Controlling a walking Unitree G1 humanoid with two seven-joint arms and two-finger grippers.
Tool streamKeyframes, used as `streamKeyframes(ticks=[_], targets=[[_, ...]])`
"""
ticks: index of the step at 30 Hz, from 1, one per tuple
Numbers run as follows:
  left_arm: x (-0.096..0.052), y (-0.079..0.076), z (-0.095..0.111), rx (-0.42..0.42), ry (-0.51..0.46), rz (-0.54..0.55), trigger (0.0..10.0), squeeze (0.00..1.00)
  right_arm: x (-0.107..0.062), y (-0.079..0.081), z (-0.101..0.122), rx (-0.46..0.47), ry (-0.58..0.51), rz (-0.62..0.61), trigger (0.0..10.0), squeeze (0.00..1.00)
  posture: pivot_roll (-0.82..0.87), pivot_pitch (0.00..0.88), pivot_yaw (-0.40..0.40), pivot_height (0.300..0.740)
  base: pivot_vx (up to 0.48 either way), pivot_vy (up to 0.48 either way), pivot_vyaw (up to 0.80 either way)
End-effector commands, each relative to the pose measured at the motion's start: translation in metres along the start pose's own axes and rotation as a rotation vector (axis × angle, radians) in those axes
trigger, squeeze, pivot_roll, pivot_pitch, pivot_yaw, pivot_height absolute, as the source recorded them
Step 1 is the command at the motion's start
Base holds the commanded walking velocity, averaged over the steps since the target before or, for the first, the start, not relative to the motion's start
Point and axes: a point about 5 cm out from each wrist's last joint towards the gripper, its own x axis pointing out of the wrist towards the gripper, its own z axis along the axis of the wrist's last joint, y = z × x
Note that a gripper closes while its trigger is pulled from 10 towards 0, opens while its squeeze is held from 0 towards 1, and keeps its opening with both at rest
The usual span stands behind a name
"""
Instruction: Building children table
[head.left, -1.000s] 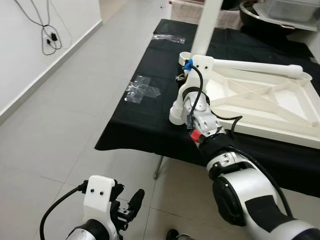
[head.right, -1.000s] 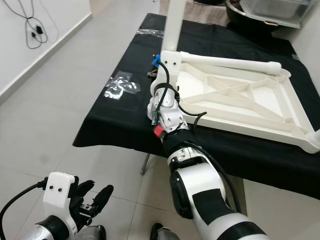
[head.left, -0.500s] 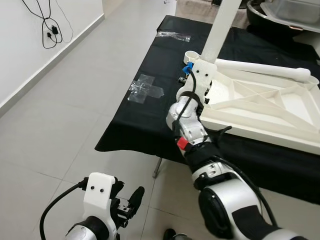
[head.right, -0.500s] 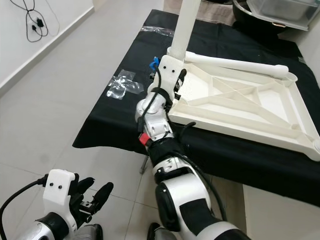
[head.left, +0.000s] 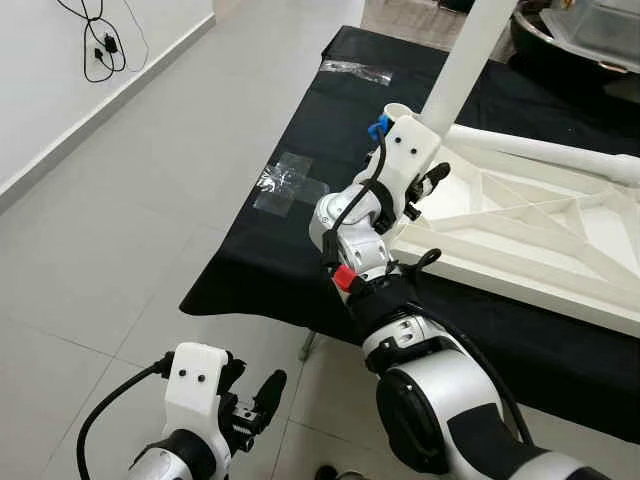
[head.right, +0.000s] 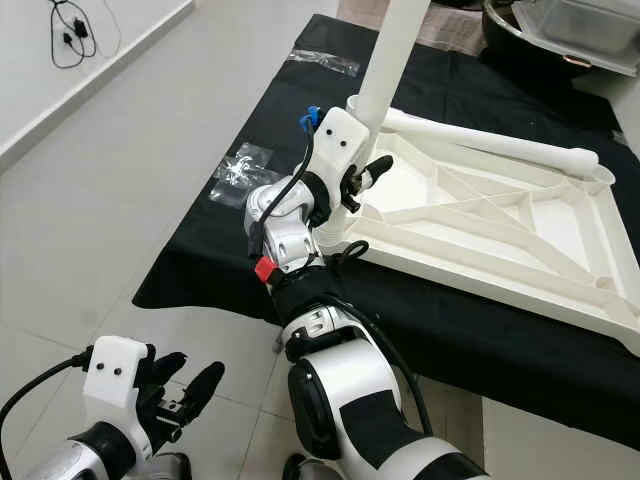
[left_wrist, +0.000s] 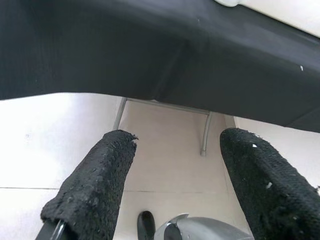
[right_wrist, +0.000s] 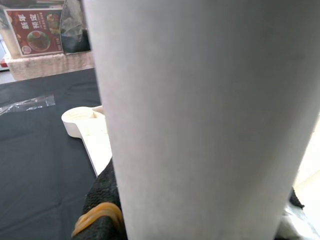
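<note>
A white tabletop frame (head.left: 520, 235) lies upside down on the black-clothed table (head.left: 270, 260). At its near left corner my right gripper (head.left: 430, 180) is shut on a white table leg (head.left: 470, 55) that rises steeply and leans right. In the right wrist view the leg (right_wrist: 200, 120) stands close against a black finger (right_wrist: 105, 200), beside a round corner socket (right_wrist: 80, 122). A second leg (head.right: 500, 145) lies along the frame's far side. My left gripper (head.left: 250, 410) hangs open about level with the table top, in front of the table, its fingers (left_wrist: 95, 185) wide apart.
Strips of clear tape lie on the cloth left of the frame, another (head.left: 355, 70) farther back. A metal bowl and a plastic box (head.right: 570, 25) stand at the back right. Cables (head.left: 100, 40) hang on the left wall. The table's metal legs (left_wrist: 205, 135) stand under the cloth.
My right wrist has turned and the held leg now leans more to the right. The head view has shifted. The left gripper stays open in the same place.
</note>
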Motion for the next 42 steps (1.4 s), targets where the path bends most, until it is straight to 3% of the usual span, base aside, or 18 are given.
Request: streamKeyframes(ticks=[1, 3, 6, 9, 11, 19, 20, 21, 22, 23, 37, 38, 40, 41, 42], targets=[[0.000, 0.001, -0.004, 0.005, 0.015, 0.017, 10.0, 0.00, -0.013, -0.012, -0.044, -0.050, 0.209, -0.047, 10.0, 0.00, 0.20, 0.232, -0.118, 0.740, 0.000, 0.000, 0.00], [0.000, -0.003, 0.003, 0.016, -0.015, -0.018, 10.0, 0.00, -0.010, -0.013, -0.041, -0.060, 0.173, -0.052, 10.0, 0.00, 0.20, 0.230, -0.118, 0.740, 0.000, 0.000, 0.00], [0.000, -0.014, 0.021, 0.094, -0.134, -0.121, 10.0, 0.00, -0.005, -0.016, -0.041, -0.064, 0.158, -0.052, 10.0, 0.00, 0.20, 0.226, -0.117, 0.740, 0.000, 0.000, 0.00], [-0.001, -0.017, 0.025, 0.123, -0.158, -0.148, 10.0, 0.00, -0.004, -0.017, -0.043, -0.062, 0.162, -0.045, 10.0, 0.00, 0.20, 0.226, -0.117, 0.740, 0.000, 0.000, 0.00], [-0.002, -0.024, 0.030, 0.184, -0.192, -0.184, 10.0, 0.00, -0.002, -0.022, -0.047, -0.088, 0.164, -0.050, 10.0, 0.00, 0.20, 0.220, -0.114, 0.740, 0.000, 0.000, 0.00], [0.000, -0.027, 0.037, 0.232, -0.248, -0.177, 10.0, 0.00, 0.003, -0.031, -0.058, -0.120, 0.178, -0.060, 10.0, 0.00, 0.20, 0.206, -0.112, 0.740, 0.000, 0.000, 0.00], [0.000, -0.027, 0.035, 0.243, -0.244, -0.178, 10.0, 0.00, 0.003, -0.031, -0.059, -0.116, 0.182, -0.054, 10.0, 0.18, 0.20, 0.197, -0.110, 0.740, 0.000, 0.000, 0.00], [0.000, -0.027, 0.034, 0.246, -0.242, -0.178, 10.0, 0.00, 0.003, -0.031, -0.059, -0.115, 0.180, -0.050, 10.0, 0.29, 0.20, 0.197, -0.110, 0.740, 0.000, 0.000, 0.00], [0.000, -0.027, 0.034, 0.246, -0.242, -0.178, 10.0, 0.00, 0.003, -0.031, -0.059, -0.115, 0.180, -0.050, 10.0, 0.29, 0.20, 0.197, -0.110, 0.740, 0.000, 0.000, 0.00], [0.001, -0.024, 0.032, 0.213, -0.237, -0.157, 10.0, 0.00, 0.003, -0.028, -0.059, -0.107, 0.188, 0.002, 10.0, 1.00, 0.19, 0.196, -0.108, 0.740, 0.000, 0.000, 0.00], [-0.001, -0.019, 0.020, 0.243, -0.193, -0.138, 10.0, 0.00, -0.001, -0.023, -0.054, -0.073, 0.170, 0.040, 10.0, 1.00, 0.19, 0.197, -0.113, 0.740, 0.000, 0.000, 0.00], [-0.001, -0.019, 0.020, 0.243, -0.191, -0.138, 10.0, 0.00, -0.002, -0.023, -0.056, -0.066, 0.180, 0.050, 10.0, 0.23, 0.19, 0.199, -0.114, 0.740, 0.000, 0.000, 0.00], [-0.001, -0.018, 0.019, 0.242, -0.188, -0.136, 10.0, 0.00, -0.002, -0.023, -0.057, -0.058, 0.192, 0.063, 10.0, 0.23, 0.19, 0.199, -0.114, 0.740, 0.000, 0.000, 0.00], [0.000, -0.018, 0.019, 0.242, -0.187, -0.135, 10.0, 0.00, -0.003, -0.023, -0.057, -0.055, 0.191, 0.069, 10.0, 0.00, 0.19, 0.200, -0.111, 0.740, 0.000, 0.000, 0.00], [0.000, -0.018, 0.018, 0.241, -0.186, -0.135, 10.0, 0.00, -0.003, -0.023, -0.057, -0.053, 0.189, 0.073, 10.0, 0.00, 0.19, 0.200, -0.111, 0.740, 0.000, 0.000, 0.00]])
